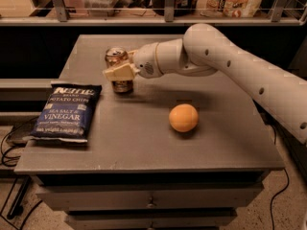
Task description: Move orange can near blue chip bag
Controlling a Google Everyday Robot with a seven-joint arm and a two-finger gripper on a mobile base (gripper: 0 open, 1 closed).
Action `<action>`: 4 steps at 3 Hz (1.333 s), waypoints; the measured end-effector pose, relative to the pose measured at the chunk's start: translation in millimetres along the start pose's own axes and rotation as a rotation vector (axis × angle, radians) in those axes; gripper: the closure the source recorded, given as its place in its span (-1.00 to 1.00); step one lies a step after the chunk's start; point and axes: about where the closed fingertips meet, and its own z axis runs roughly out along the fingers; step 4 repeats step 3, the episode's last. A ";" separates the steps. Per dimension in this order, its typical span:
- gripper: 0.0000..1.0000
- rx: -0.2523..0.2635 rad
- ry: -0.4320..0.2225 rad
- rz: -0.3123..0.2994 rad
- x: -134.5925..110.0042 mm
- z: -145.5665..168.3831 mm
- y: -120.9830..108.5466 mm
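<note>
Presently standing upright, released by the end effector (119, 73), low at the rear left of the counter (144, 147): orange can (116, 56). Near, forward and left of it, lying flat, long axis front-to-back: blue chip bag (64, 110).

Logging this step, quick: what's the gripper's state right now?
Gripper: opening around the upright orange can, over the table near the blue chip bag.

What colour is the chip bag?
Dark blue chip bag, white lettering; camera view; end effector releasing orange can.
</note>
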 end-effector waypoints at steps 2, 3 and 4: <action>-1.00 0.008 -0.052 0.015 3.7 -3.2 6.8; -1.00 0.008 -0.052 0.015 3.7 -3.2 6.9; -1.00 0.008 -0.052 0.015 3.7 -3.2 6.9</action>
